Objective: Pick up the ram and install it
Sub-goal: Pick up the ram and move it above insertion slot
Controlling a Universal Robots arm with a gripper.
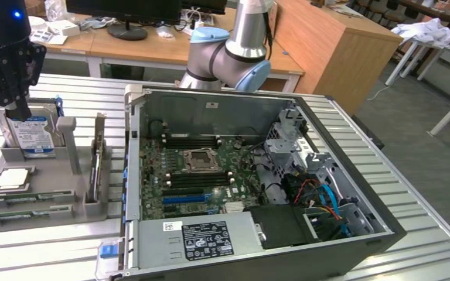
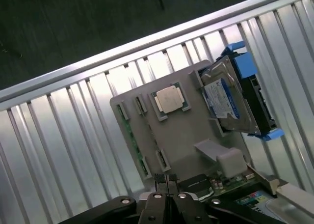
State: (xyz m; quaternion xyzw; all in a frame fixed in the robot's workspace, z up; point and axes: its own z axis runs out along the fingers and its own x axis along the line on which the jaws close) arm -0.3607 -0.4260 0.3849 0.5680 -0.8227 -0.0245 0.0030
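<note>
Grey parts tray on the slatted table, at the exterior view's left.

In the tray:
- hard drive upright in its cradle, with a blue-and-white label facing out. The print is too small for us to read.
- square silver processor flat in a recess.
- the ram, which we take to be the thin green strip set edge-up in a slot at the tray's near end. A second like strip sits just beside it.

Gripper hangs high over the tray's ram end. In the wrist view we see its fingers pressed together with nothing between them. It is well apart from the ram.

Open computer case lies on its side just beside the tray. Inside:
- motherboard with a bare processor socket.
- black memory slots on either side of the socket.
- blue cables.
- power supply with a black label in white print, unreadable.
</note>
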